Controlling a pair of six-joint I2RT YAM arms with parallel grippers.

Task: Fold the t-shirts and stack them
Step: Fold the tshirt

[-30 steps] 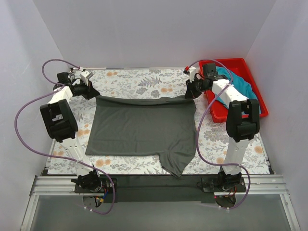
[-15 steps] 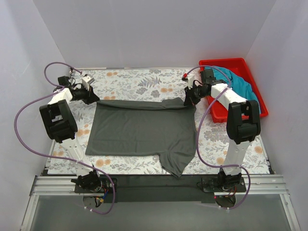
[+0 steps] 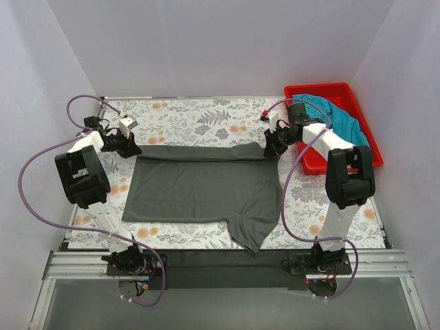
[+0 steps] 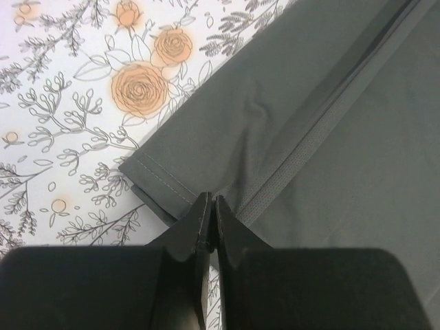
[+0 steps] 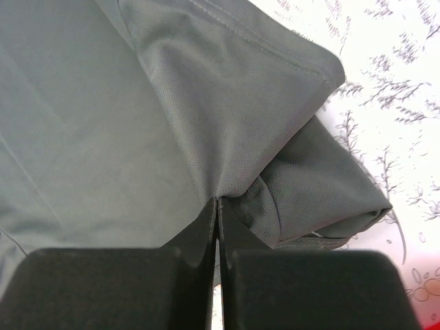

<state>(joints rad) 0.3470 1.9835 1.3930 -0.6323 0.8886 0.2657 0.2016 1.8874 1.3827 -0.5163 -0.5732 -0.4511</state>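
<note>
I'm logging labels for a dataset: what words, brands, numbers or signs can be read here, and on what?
None can be read.
The dark charcoal grey cloth t-shirt is plain; so is the teal-blue t-shirt in the red plastic bin.
The floral tablecloth bears only flowers and leaves.
Any marking on the left arm or right arm is too small to tell.

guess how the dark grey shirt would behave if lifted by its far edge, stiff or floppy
Probably floppy: the grey t-shirt puckers where the right gripper pinches it. Likely thin and light: its folded-over strip lies flat. Between that and the left gripper it would probably sag.
</note>
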